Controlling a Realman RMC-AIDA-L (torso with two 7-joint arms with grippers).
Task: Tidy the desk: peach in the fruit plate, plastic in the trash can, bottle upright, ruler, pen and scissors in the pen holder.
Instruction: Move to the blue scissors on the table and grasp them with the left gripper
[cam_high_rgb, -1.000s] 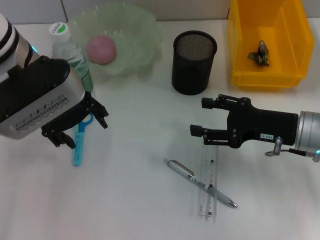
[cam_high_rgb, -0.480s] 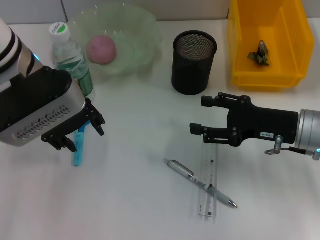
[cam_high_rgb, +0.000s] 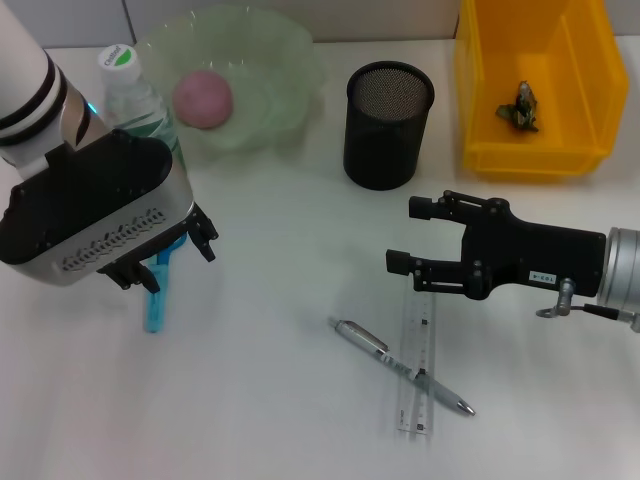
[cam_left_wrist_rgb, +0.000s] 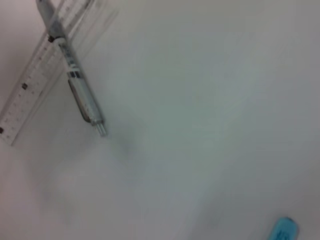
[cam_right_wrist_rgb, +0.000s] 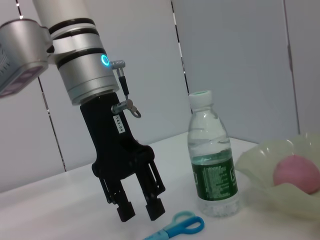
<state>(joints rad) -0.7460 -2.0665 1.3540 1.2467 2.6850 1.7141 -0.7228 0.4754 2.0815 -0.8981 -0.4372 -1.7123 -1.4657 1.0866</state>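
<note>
Scissors (cam_high_rgb: 157, 290) flat on the tabletop (cam_high_rgb: 270, 400), just in front of the bottle (cam_high_rgb: 140, 110). My left claw (cam_right_wrist_rgb: 141, 208) hangs over the handles, released, empty. Risk: thin blades skid when I pinch. My wrist housing hides the handles from the head view. Right claw (cam_high_rgb: 400, 235) released near the pen holder (cam_high_rgb: 388, 125).

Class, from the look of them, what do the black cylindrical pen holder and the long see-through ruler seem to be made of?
The black cylindrical pen holder looks like matte black metal mesh: its wall shows a fine grid. The long see-through ruler is probably clear glossy plastic: the desk shows through it, with printed marks.
</note>
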